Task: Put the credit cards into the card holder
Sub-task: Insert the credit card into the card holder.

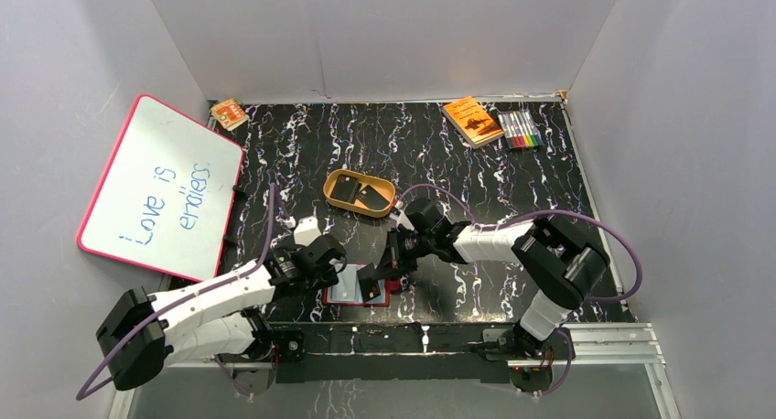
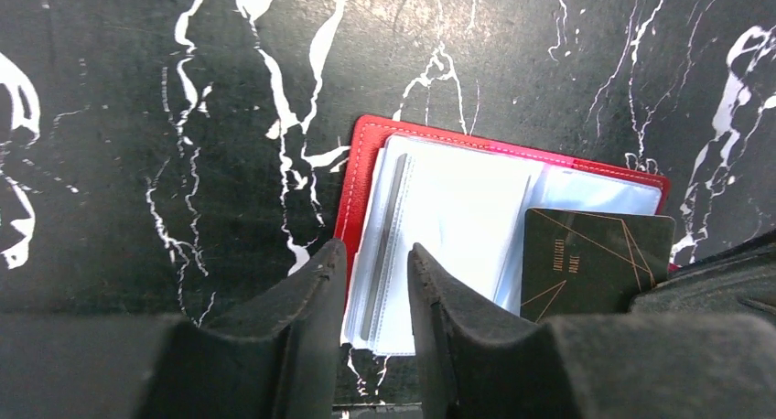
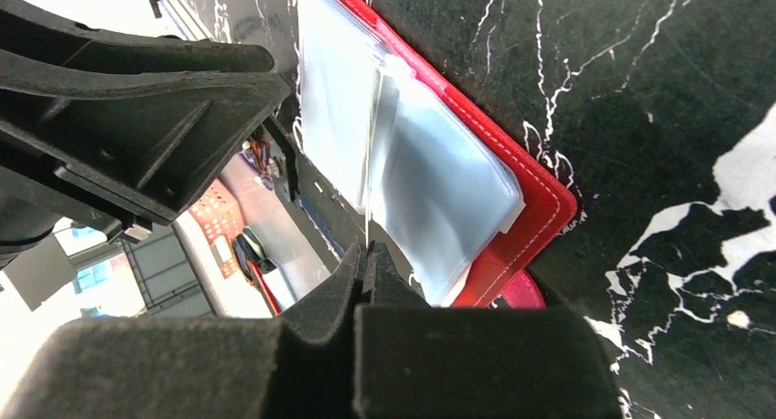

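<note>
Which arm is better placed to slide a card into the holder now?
Right. The right end effector is shut on a black credit card over the open card holder; the left end effector carries no card and straddles the holder's edge.

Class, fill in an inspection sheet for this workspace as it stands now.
Surface: black marbled table.
Job's things: wallet open near the arms; one card over its right pockets; black cards in dish.
Clutter: booklet, markers, box at far edge.
Grippers: right gripper shut on card; left gripper narrowly apart at pocket edge, grip unclear.
Cables: purple cables along both arms.
Surroundings: grey walls; whiteboard at left.
</note>
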`<state>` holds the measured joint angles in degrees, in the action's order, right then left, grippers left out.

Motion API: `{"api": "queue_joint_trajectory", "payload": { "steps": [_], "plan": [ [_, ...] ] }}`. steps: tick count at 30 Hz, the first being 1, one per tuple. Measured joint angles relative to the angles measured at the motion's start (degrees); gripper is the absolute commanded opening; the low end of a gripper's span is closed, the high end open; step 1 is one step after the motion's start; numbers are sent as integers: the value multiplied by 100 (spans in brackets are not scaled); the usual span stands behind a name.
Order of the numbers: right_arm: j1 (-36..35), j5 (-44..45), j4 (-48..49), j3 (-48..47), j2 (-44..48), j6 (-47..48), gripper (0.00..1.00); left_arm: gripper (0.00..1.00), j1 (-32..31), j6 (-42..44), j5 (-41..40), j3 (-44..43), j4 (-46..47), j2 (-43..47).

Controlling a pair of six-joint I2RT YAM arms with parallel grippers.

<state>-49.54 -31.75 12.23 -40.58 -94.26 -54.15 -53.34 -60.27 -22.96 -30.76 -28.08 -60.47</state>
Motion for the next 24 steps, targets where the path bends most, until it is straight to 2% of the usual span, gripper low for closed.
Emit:
{"api": "queue_joint_trajectory", "payload": {
  "steps": [5,14,24],
  "plan": [
    [0,-46,195,0,-107,-111,0,34,4,-208,-199,-4,-332,343],
    [0,-98,361,26,-247,-227,0,34,4,-894,-472,63,-798,214],
    [2,20,490,361,-2,-317,0,33,11,-1082,-446,348,-656,37]
  ]
}}
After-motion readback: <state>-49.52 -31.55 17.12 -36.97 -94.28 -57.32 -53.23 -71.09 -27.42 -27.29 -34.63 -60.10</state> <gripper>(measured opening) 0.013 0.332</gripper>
